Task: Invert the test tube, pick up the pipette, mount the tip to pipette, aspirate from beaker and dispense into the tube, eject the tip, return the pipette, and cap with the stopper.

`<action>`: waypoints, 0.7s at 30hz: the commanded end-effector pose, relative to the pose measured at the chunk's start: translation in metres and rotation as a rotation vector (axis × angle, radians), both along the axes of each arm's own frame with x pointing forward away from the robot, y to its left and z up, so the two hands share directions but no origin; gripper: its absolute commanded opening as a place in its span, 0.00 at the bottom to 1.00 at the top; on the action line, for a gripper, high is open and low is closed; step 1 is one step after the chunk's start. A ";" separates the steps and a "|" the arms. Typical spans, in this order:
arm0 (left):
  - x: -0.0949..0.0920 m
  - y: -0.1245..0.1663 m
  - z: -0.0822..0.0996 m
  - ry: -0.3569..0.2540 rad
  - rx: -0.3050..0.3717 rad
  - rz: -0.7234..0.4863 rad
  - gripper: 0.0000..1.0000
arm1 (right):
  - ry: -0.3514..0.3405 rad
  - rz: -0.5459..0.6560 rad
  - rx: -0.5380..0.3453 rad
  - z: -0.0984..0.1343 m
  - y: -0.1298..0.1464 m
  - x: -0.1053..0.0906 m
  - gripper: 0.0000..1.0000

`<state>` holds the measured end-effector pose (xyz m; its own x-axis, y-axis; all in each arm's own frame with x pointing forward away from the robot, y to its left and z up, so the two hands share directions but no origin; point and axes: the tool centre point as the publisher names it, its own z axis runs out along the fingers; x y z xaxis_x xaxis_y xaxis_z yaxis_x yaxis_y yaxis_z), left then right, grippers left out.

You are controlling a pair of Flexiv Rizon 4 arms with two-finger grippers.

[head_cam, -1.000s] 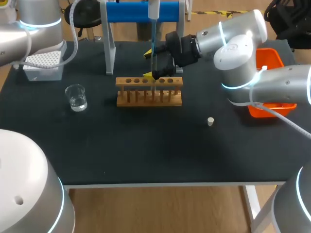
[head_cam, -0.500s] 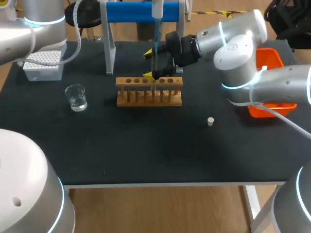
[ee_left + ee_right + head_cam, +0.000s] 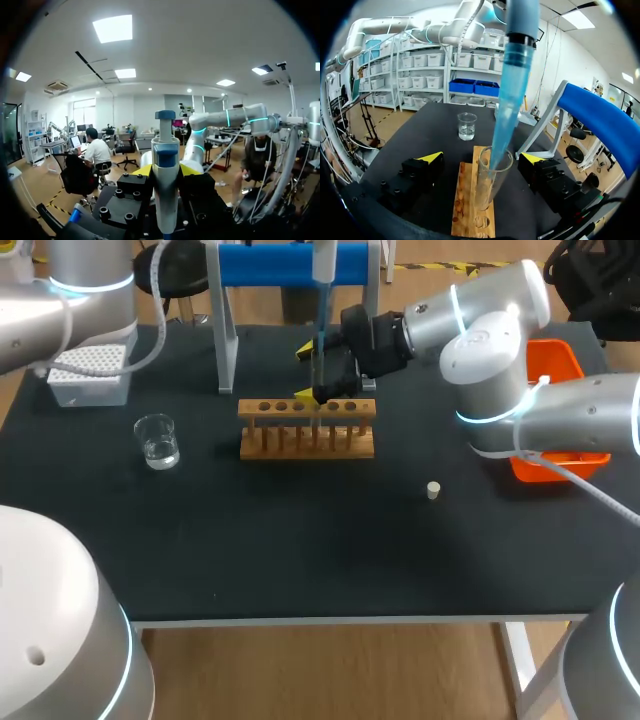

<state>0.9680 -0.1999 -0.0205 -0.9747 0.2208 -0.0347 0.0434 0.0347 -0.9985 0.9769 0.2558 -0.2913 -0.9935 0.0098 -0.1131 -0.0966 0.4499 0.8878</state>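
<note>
A clear test tube (image 3: 490,182) stands upright in the wooden rack (image 3: 307,440), mouth up. The pipette (image 3: 165,150) hangs upright over it, and its blue tip (image 3: 507,105) dips into the tube's mouth. My left gripper (image 3: 166,171) is shut on the pipette body; it is out of the head view, where only the pipette (image 3: 321,300) shows. My right gripper (image 3: 481,158) (image 3: 304,373) stands open on either side of the tube, its fingers clear of the glass, and shows behind the rack. The beaker (image 3: 157,440) holds some water. The small stopper (image 3: 433,490) lies on the mat.
A white tip box (image 3: 88,370) sits at the back left. The blue pipette stand (image 3: 290,265) rises behind the rack. An orange bin (image 3: 555,365) lies at the right edge under my right arm. The dark mat in front of the rack is open room.
The pipette and my left arm shifted slightly to the right a second ago, then held still. The right arm has not moved.
</note>
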 end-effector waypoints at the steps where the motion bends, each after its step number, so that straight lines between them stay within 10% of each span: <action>1: -0.006 0.005 0.002 0.000 0.005 0.015 0.00 | 0.002 0.004 -0.002 0.001 -0.001 0.001 1.00; 21: 0.002 0.003 0.000 -0.008 0.000 0.017 0.00 | 0.002 0.004 -0.002 0.001 -0.001 0.001 1.00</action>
